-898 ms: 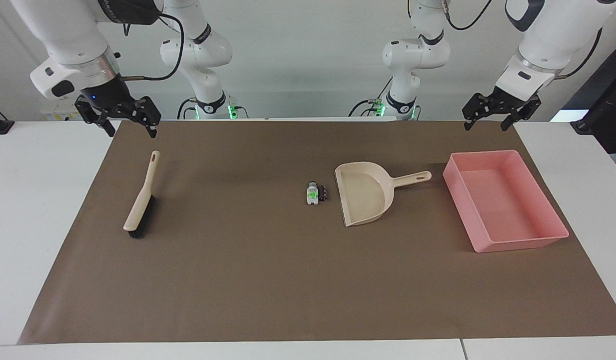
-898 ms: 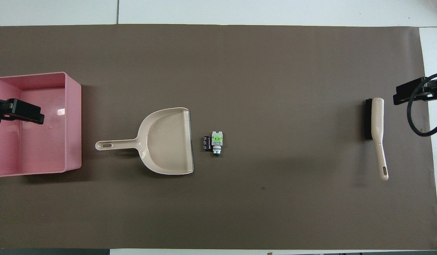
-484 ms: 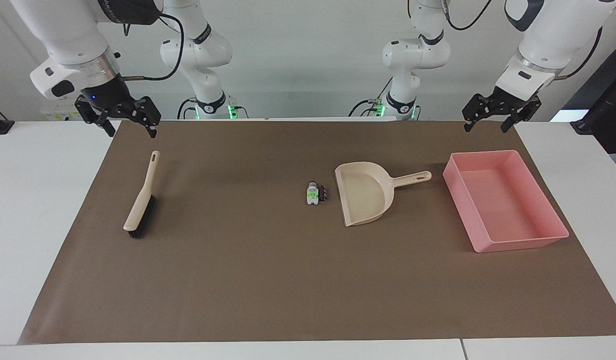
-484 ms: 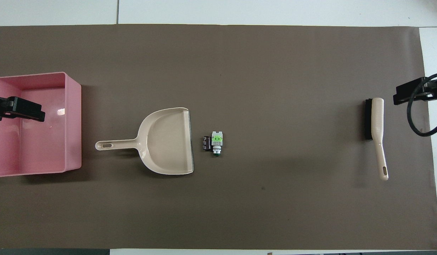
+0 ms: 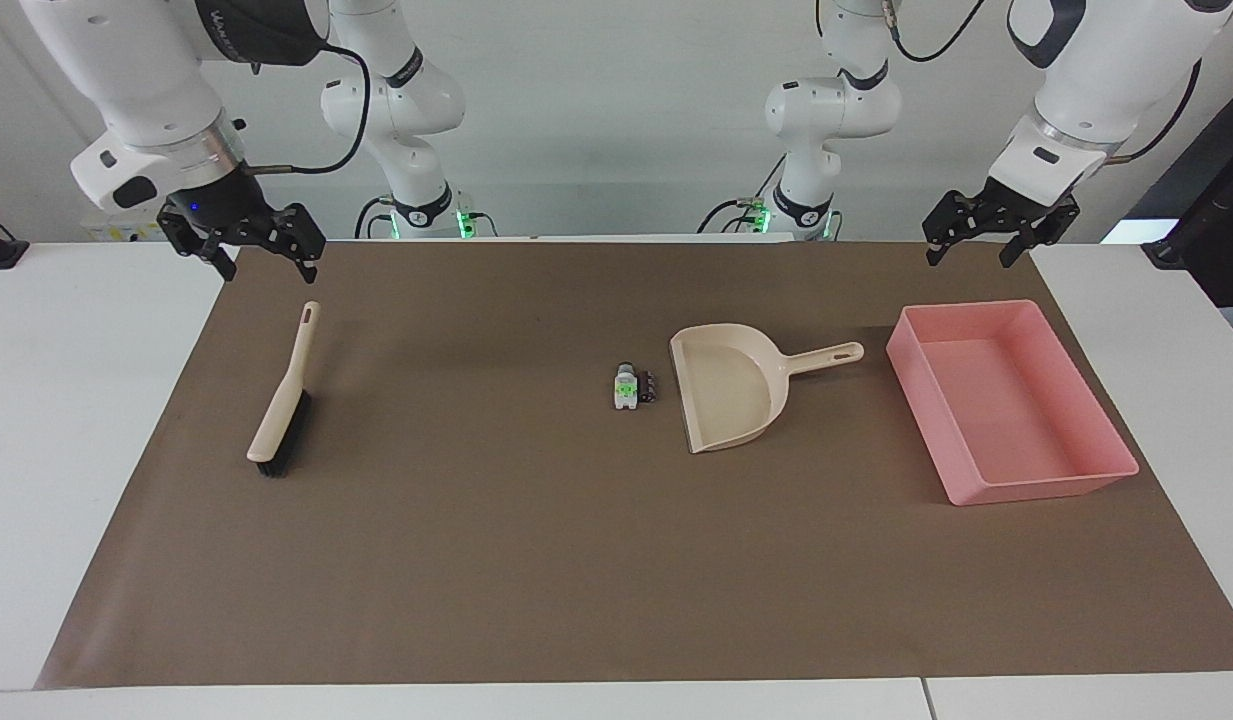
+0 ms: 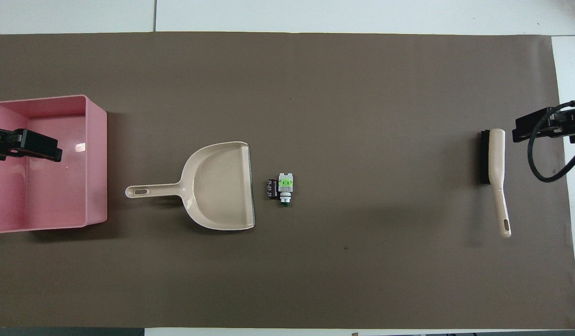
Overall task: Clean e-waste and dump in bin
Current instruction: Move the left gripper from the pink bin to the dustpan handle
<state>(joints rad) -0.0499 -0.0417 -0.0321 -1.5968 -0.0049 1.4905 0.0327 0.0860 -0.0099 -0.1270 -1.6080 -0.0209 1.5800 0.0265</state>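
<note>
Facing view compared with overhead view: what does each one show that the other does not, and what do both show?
Only the facing view shows the arms' bases and that the left gripper and right gripper hang raised above the mat, both open.

Only the overhead view shows the left gripper covering part of the pink bin.

Both show the dustpan, the brush and the e-waste beside the dustpan's lip.

Two scraps down on the mat, pink bin sitting empty.
White-grey scrap (image 5: 626, 387) touches the dark scrap (image 5: 648, 386), well apart from both claws; the bin (image 5: 1016, 478) rests level, below the raised left claw (image 5: 968, 248).
</note>
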